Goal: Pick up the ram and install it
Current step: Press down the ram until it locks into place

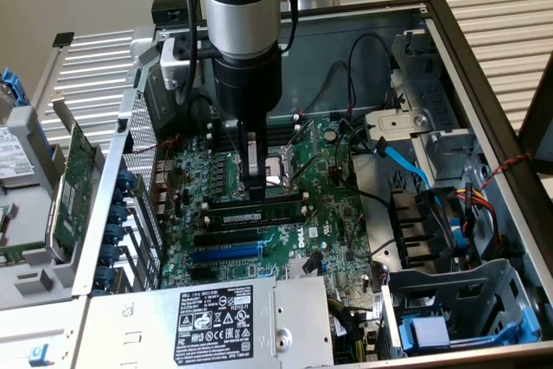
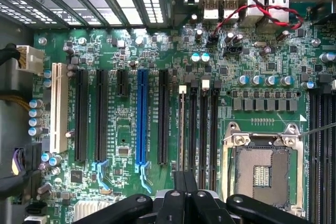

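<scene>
Shut jaws directly above ram (image 1: 259, 212)

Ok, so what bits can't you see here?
1. Part of the CPU socket, exterior view: the gripper stands in front.
2. One end of the ram, wrist view: it runs under the gripper.
3. Card, exterior view's left: case metal hides its lower part.
</scene>
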Available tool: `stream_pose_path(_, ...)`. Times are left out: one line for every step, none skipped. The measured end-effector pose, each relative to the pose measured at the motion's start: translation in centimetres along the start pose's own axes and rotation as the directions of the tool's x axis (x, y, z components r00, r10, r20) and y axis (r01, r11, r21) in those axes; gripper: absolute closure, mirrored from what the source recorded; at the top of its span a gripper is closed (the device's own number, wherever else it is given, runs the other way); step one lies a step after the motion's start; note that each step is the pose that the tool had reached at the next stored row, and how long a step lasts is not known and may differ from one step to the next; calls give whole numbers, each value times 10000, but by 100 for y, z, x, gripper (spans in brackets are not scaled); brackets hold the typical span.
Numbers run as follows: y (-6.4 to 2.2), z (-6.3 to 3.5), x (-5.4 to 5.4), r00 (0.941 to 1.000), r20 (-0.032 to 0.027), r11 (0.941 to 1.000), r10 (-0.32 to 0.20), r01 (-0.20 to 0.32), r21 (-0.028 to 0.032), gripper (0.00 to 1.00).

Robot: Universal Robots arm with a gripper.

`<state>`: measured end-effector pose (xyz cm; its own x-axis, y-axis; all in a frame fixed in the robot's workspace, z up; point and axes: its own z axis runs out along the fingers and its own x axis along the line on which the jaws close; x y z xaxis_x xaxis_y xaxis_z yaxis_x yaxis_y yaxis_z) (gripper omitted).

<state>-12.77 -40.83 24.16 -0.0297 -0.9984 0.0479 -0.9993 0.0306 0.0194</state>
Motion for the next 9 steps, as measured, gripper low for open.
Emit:
stream_pose_path(0, -18, 1, 10000, 1, 10000, 0, 0, 0, 89)
stream_pose_path(1, -36, 2, 10000, 0, 10000, 0, 0, 0, 89)
stream_pose_path(1, -52, 3, 10000, 1, 10000, 0, 0, 1, 89)
stream_pose_path(1, -64, 3, 10000, 0, 10000, 0, 0, 0, 89)
stream_pose_path(1, -71, 3, 10000, 0, 10000, 0, 0, 0, 89)
stream_pose_path(1, -74, 3, 10000, 2, 10000, 0, 0, 1, 89)
stream_pose_path(1, -76, 3, 10000, 3, 10000, 0, 0, 2, 89)
stream_pose_path(1, -76, 3, 10000, 3, 10000, 0, 0, 2, 89)
stream_pose_path(1, -76, 3, 10000, 4, 10000, 0, 0, 3, 89)
